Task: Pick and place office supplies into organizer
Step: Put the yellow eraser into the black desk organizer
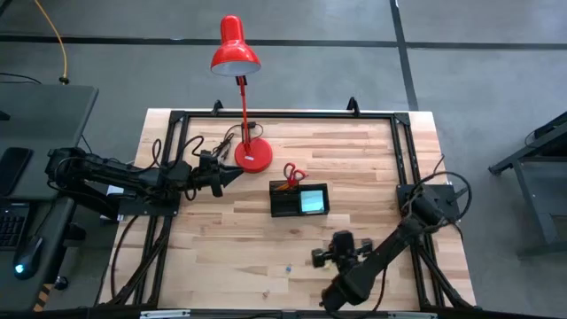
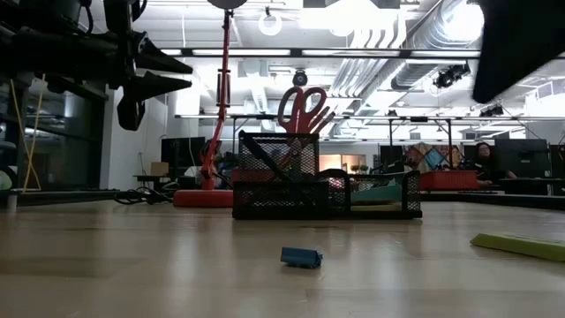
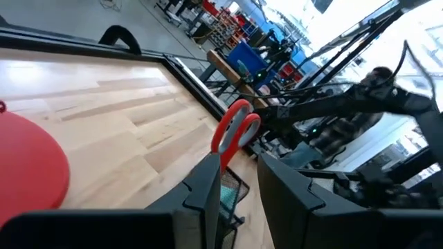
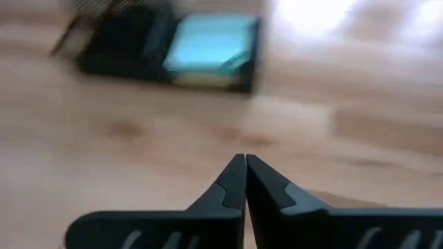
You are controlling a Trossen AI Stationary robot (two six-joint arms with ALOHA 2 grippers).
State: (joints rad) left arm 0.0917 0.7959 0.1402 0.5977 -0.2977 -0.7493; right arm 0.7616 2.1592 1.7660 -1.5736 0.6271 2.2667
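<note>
The wooden table (image 1: 221, 239) carries the organizer (image 1: 299, 200), red lamp base (image 1: 253, 156) and a tiny block (image 2: 301, 257).

Red-handled scissors (image 3: 234, 126) stand just beyond the left hand (image 3: 239, 181); the lamp base (image 3: 28, 166) sits on the worktop (image 3: 118, 104) nearby.

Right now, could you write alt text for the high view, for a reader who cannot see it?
A black organizer holding red scissors and a teal pad sits mid-table, beside a red lamp. The left hand is near the lamp; the right hand, shut, hovers nearer the front edge.
</note>
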